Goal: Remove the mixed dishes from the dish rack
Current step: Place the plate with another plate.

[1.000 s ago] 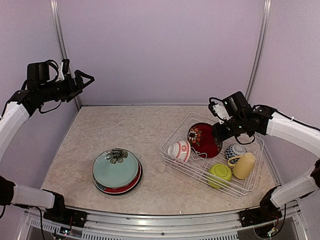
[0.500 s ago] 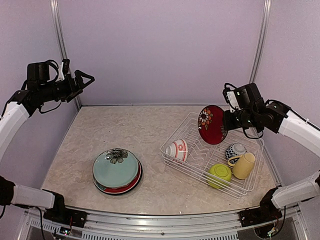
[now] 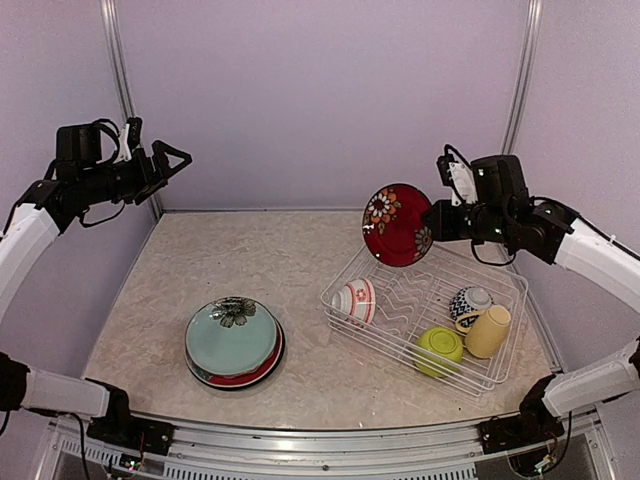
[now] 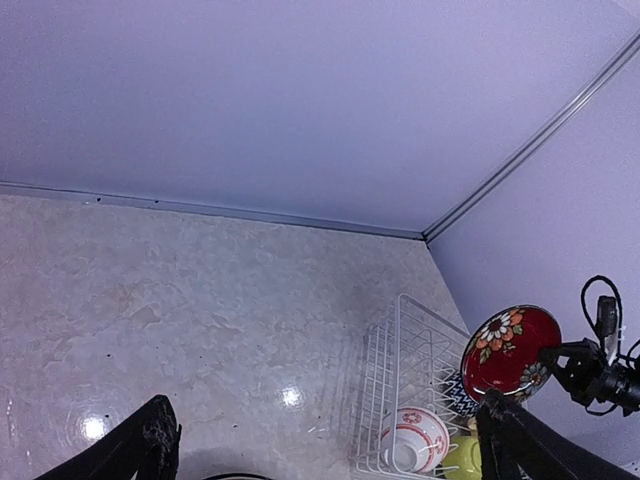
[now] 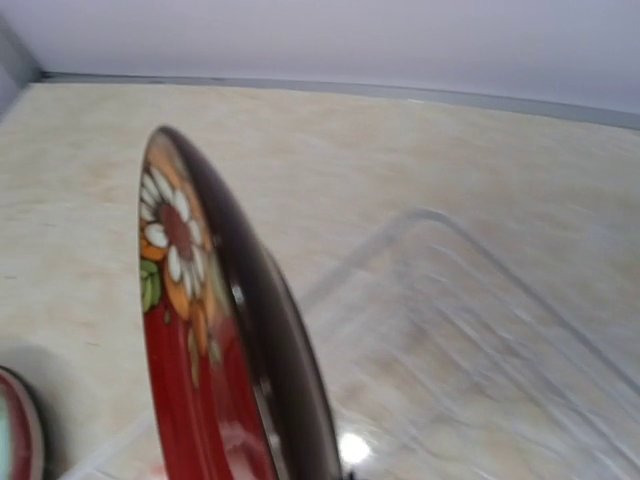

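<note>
Right gripper [image 3: 437, 220] — clamped on the right rim of the red plate [image 3: 397, 224], which is held on edge in the air above the far left end of the rack [image 3: 410, 295], its flowered face turned leftward. In the right wrist view the plate is seen almost edge-on, with blurred rack wires behind it

Rack — set on the right of the table [image 3: 300, 250]. Four items are kept in it:
- red-white bowl [image 3: 358, 300], on its side at the near left end
- blue-white bowl [image 3: 470, 301], toward the right
- mug [image 3: 488, 331], tilted, just beside the blue-white bowl
- green bowl [image 3: 440, 346], upside down near the front

Stack [image 3: 233, 342] — plates piled on the table's left, well apart from the rack, a pale teal one on top

Left gripper [image 3: 170, 160] — raised high at the far left, fingers spread wide, nothing held
</note>
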You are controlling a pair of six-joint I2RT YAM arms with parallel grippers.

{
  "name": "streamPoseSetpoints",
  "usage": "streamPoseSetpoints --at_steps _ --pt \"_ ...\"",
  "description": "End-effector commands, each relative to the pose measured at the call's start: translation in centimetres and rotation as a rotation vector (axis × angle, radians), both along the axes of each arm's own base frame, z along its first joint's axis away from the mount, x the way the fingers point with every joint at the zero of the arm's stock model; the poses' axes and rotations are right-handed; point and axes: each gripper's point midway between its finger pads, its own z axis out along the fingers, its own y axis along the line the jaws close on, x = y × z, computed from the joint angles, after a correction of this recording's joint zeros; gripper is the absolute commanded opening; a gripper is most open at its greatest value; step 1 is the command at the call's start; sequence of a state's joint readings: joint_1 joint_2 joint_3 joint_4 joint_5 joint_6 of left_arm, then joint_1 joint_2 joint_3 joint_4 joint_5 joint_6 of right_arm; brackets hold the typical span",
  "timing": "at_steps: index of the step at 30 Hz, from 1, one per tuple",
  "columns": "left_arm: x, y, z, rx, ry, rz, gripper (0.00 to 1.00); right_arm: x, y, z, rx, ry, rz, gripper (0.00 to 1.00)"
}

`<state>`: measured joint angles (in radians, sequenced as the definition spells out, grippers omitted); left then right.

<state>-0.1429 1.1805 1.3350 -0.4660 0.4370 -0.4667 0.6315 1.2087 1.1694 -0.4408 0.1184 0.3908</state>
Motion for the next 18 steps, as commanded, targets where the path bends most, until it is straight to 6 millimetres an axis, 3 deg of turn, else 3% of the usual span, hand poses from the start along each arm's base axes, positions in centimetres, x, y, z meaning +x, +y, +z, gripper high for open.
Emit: streamPoseSetpoints --at_steps 1,7,12,18 --pt "-0.3 0.0 0.5 0.009 -0.008 -0.003 0.99 0.7 6.9 3.2 0.154 -0.062 0.185 0.00" --pt "-0.3 0.2 0.5 0.015 -0.013 0.006 0.99 0.0 16.4 1.6 0.187 -0.005 0.402 0.00" --pt "-0.2 0.4 0.4 0.016 -0.010 0.013 0.99 -2.1 24.0 -1.3 0.167 0.083 0.566 0.00" --pt "-0.2 0.4 0.4 0.002 -0.009 0.004 0.99 -4.6 30.1 -5.4 0.187 0.188 0.713 0.00"
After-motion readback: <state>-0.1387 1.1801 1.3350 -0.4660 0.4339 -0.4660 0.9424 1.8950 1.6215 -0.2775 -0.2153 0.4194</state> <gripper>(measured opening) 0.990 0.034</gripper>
